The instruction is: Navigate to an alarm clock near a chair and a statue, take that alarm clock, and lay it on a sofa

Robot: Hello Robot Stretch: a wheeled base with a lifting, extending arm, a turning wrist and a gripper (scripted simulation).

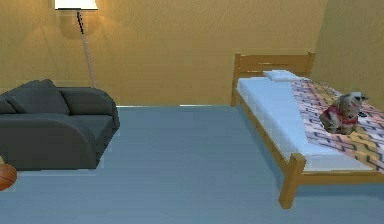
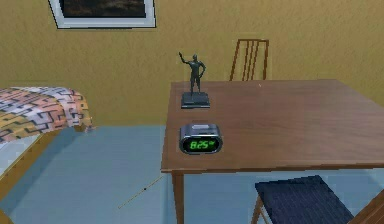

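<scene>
A dark alarm clock [image 2: 201,140] with green digits sits near the front left corner of a brown wooden table [image 2: 300,125]. Behind it on the table stands a dark statue [image 2: 195,80] of a figure with one arm raised. A wooden chair [image 2: 249,58] stands beyond the table against the wall. Another chair with a dark blue seat [image 2: 305,200] is at the table's near side. A dark grey sofa [image 1: 55,122] stands at the forward view's left, against the yellow wall.
A wooden bed [image 1: 320,120] with a patterned quilt, a pillow and a teddy bear [image 1: 343,111] fills the forward view's right; its foot end [image 2: 40,110] reappears at the arm side view's left. A floor lamp [image 1: 80,30] stands behind the sofa. Blue floor lies between sofa and bed.
</scene>
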